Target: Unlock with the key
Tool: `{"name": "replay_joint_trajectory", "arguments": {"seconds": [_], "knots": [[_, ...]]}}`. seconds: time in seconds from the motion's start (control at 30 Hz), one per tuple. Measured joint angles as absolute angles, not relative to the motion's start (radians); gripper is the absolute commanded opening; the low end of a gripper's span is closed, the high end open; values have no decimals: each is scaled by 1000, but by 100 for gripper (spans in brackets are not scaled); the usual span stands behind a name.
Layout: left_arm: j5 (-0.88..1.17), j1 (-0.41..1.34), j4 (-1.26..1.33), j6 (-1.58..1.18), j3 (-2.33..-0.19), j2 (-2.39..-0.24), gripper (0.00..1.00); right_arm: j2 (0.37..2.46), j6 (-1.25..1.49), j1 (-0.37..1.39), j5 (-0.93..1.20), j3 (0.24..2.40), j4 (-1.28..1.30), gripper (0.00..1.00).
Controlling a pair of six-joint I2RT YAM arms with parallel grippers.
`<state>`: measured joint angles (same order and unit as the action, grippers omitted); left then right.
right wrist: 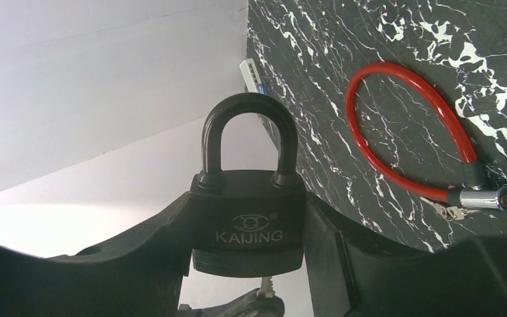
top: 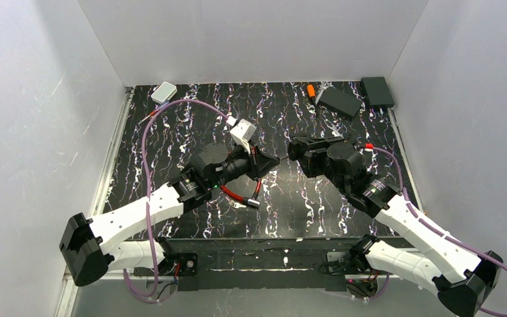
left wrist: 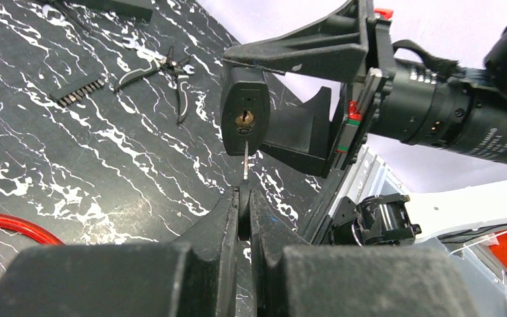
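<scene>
Right wrist, black KAIJING padlock (right wrist: 247,224), shackle (right wrist: 247,100) closed, key (right wrist: 267,285) at underside

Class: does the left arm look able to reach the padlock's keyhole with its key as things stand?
Probably yes: the right hand holds the padlock with its keyhole facing the left hand, whose key points toward it, tip just short of it; nothing lies between.

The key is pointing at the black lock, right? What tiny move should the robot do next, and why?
Probably line the key's tip up with the keyhole, then push it in before any turning. The left gripper pinches the key with its tip just off the keyhole, and the whole blade shows outside. The right gripper holds the padlock, its shackle shut.
</scene>
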<state>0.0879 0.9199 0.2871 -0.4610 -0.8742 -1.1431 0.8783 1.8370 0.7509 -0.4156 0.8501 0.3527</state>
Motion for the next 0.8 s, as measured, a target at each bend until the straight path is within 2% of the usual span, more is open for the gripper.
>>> {"name": "replay_joint_trajectory", "arguments": {"seconds": [0.8], "knots": [[41, 936, 315, -469, -897, -1203, 0, 878, 1849, 747, -437, 850, 403, 1]]}}
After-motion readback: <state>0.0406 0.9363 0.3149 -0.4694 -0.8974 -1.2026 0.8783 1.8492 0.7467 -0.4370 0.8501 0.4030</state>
